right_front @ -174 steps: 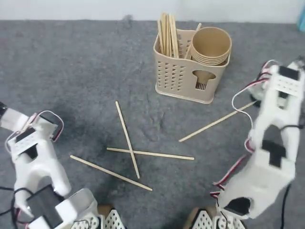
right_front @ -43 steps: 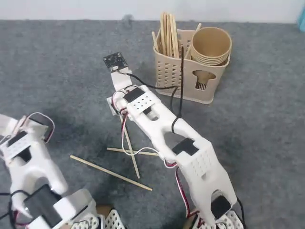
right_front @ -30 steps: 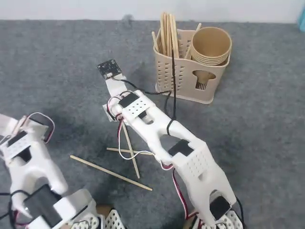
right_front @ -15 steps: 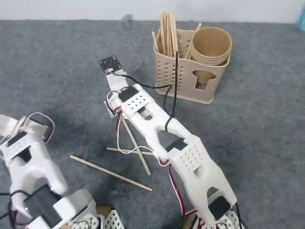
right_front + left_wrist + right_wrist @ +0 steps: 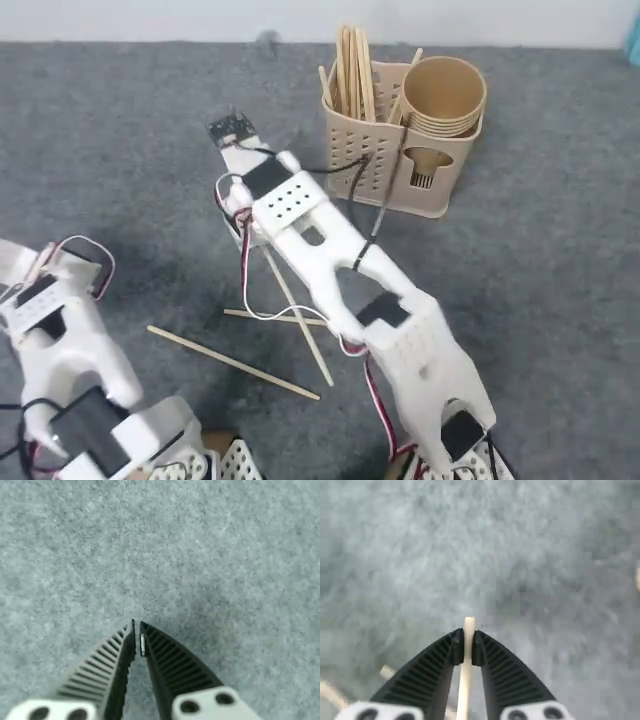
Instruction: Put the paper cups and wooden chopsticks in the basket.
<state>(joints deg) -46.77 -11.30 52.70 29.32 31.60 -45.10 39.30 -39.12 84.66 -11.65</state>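
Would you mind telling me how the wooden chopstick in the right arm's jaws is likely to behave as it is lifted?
The wooden chopstick looks straight though pinched near one end, so it is probably stiff and light. Thin, and held so far off-centre in the jaws of the right gripper, it may pivot or slip.

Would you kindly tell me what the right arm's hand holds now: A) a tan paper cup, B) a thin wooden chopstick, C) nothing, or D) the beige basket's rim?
B: the right hand is shut on a thin pale wooden chopstick, whose end pokes out between its fingertips.
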